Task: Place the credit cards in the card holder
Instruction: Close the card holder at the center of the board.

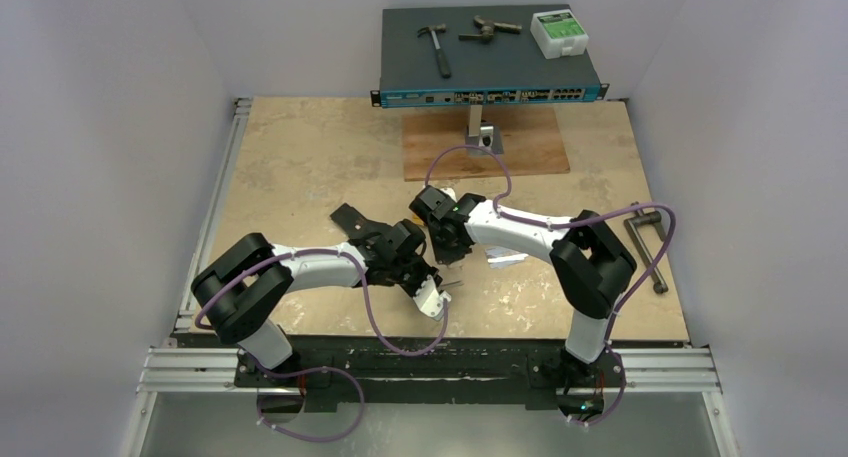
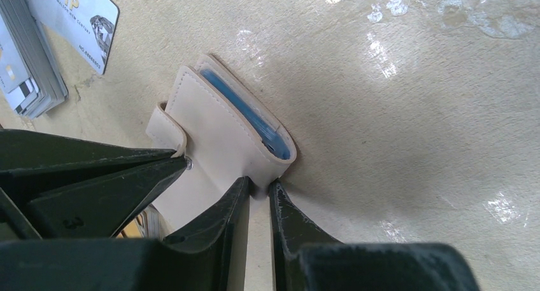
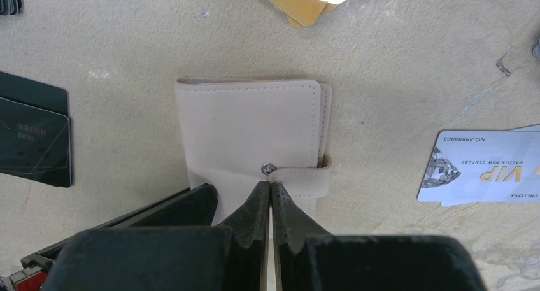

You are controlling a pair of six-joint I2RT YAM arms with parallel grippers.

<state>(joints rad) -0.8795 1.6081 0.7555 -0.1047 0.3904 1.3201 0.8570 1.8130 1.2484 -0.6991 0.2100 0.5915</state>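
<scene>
My left gripper, nearly closed, pinched the near edge of the closed card holder; my right gripper, shut on its snap tab, held the tab off its snap. Holding firm while folding back that tab seemed best.

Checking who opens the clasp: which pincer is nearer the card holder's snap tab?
Right. The right pincer, shut, has its tips at the snap tab; the left pincer grips the card holder's edge, away from the tab.

Pale beige card holder, blue inner pocket, silvery credit cards
</scene>
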